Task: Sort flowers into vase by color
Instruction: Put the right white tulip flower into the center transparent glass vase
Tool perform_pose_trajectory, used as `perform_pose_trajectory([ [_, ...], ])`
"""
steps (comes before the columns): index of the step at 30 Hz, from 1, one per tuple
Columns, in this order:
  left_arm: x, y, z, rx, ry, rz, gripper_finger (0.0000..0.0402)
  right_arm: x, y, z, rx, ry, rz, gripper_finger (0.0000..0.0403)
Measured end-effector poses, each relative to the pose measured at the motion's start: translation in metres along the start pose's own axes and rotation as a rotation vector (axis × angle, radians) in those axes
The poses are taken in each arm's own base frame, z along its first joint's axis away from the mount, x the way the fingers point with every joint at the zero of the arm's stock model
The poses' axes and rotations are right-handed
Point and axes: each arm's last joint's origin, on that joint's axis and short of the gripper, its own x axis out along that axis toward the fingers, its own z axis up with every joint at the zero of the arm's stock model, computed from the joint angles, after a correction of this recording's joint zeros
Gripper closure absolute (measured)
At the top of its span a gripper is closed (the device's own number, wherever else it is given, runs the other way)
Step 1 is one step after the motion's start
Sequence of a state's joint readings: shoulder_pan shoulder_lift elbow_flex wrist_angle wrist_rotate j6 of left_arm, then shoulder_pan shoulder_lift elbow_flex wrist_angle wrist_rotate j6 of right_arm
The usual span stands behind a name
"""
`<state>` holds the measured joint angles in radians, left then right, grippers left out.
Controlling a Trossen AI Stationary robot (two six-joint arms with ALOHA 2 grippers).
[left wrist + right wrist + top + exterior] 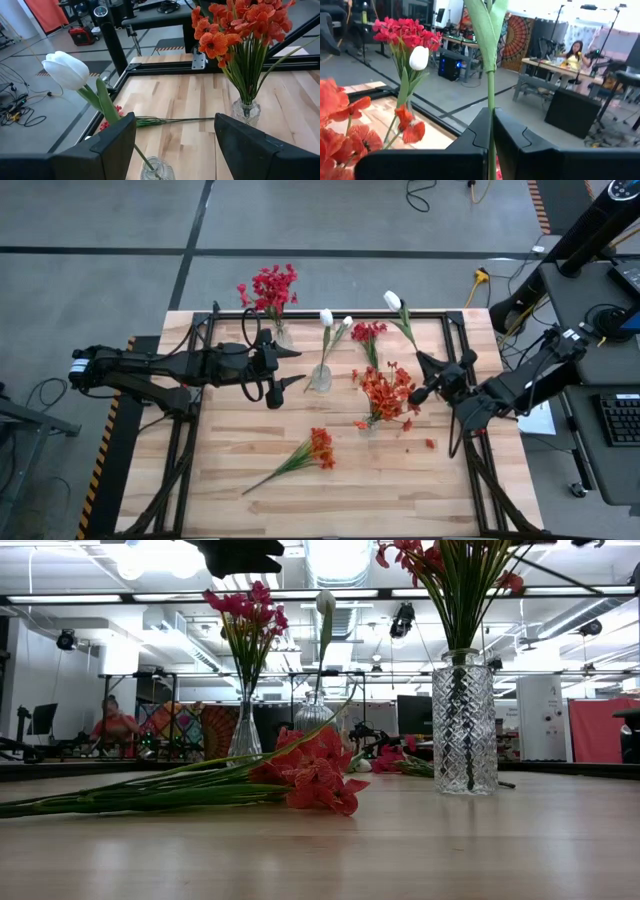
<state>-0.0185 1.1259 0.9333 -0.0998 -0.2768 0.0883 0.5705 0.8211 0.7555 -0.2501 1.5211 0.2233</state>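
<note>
A white tulip stem (pixel 491 100) is being gripped by the clenched right hand (pixel 432 373) at three o'clock on the table (pixel 300 500). The left hand (pixel 290 367), released, is being held at the glass vase (pixel 320 378) of white tulips at center; an orange-red stem (pixel 300 457) is lying at six o'clock.

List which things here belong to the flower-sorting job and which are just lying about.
Job in hand: crimson bunch, white buds and orange bunch, each in a vase; loose orange stem; loose crimson stem; white flower, gripped by the right tool.
Lying about: floor cables; keyboard.
</note>
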Motion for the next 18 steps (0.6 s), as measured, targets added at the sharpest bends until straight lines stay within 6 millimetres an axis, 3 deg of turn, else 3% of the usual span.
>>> perform_pose_trajectory([
  [7, 0.000, -0.001, 0.004, 0.013, -0.031, -0.042, 0.0150, -0.001, -0.007, 0.029, -0.115, -0.007, -0.030, 0.0394],
  [18, 0.001, -0.003, 0.041, 0.126, -0.333, -0.165, 0.0150, -0.002, -0.015, 0.088, -0.253, -0.010, -0.018, 0.0394],
])
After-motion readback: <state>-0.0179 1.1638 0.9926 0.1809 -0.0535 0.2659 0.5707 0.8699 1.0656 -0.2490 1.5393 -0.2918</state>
